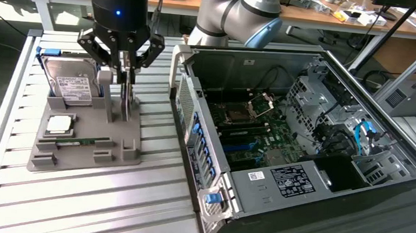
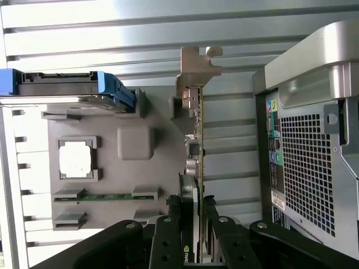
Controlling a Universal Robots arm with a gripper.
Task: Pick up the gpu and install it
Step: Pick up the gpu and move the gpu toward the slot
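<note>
While you're looking at the upper left of the exterior view, your end effector (image 1: 128,71) is pinched partway closed on the top edge of the gpu (image 1: 127,99). The card stands on edge in the gray holder (image 1: 82,155) on the table (image 1: 79,206), beside the open PC case (image 1: 200,132).

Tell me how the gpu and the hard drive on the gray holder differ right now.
The gpu is a thin card, seen edge-on; the hard drive is a boxy silver block with a white label. The pincer is closed on the gpu; the hard drive stands untouched. The hard drive has blue side rails; the gpu has a metal end bracket. Both stand in the gray holder, outside the computer case.
</note>
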